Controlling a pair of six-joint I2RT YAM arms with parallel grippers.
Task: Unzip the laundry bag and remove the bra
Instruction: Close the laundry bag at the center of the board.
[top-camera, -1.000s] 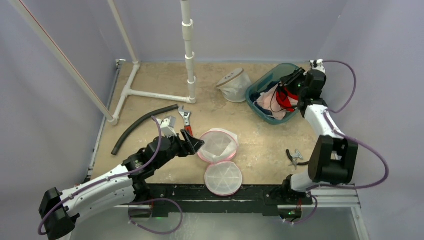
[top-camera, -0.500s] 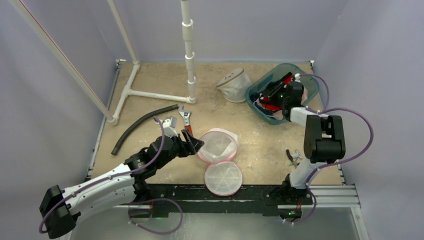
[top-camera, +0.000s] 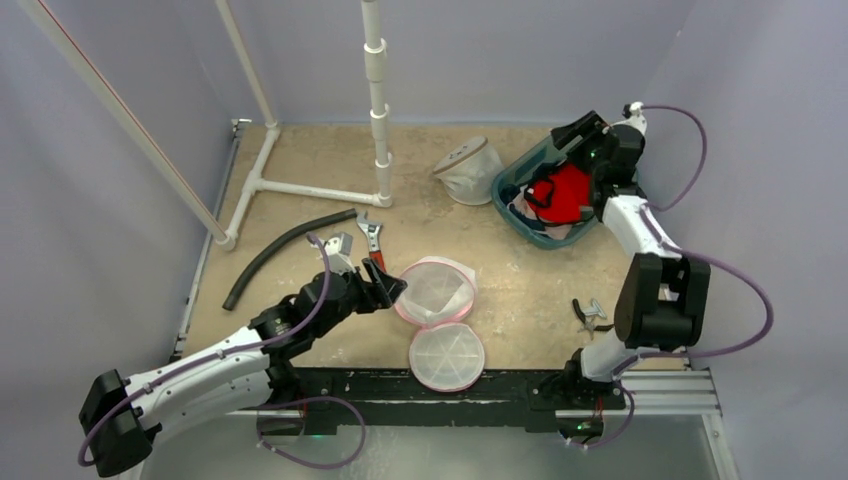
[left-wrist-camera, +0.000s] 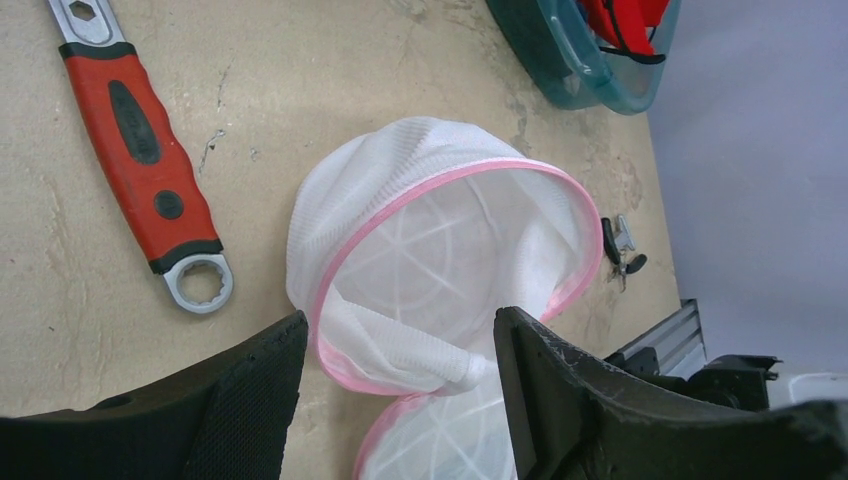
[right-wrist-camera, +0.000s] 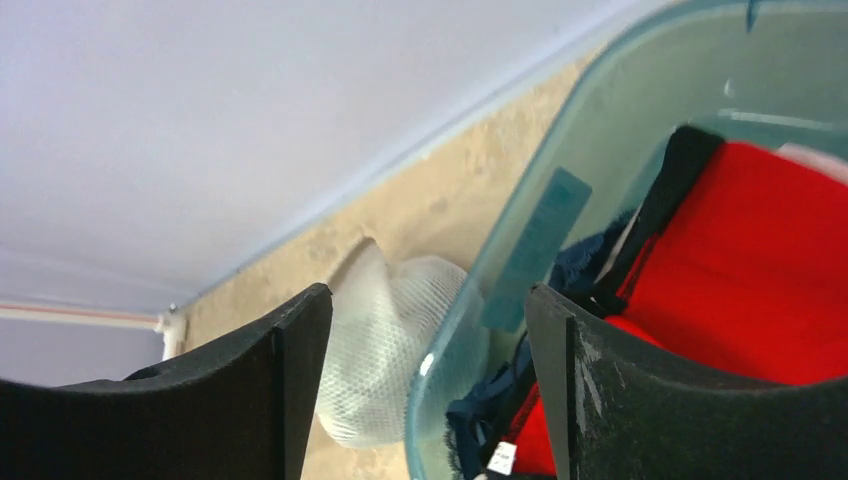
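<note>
The white mesh laundry bag with pink trim lies unzipped at the table's middle, its round flap folded toward the near edge. My left gripper stands open at the bag's left rim. In the left wrist view the bag gapes empty, and a fold of its mesh lies between the fingers of the left gripper. The red bra lies in the teal bin at the back right. My right gripper hangs open above the bin's far rim, holding nothing; the right gripper points nearly level, past the bra toward the back wall.
A second white mesh bag sits left of the bin. A red-handled wrench, a black hose and a white pipe frame occupy the left and back. Pliers lie near the right arm's base. Other clothes fill the bin.
My right gripper dipped into the bin with the red bra, opened and drew back up toward the far rim; the bra now lies in the bin. The left arm hardly moved.
</note>
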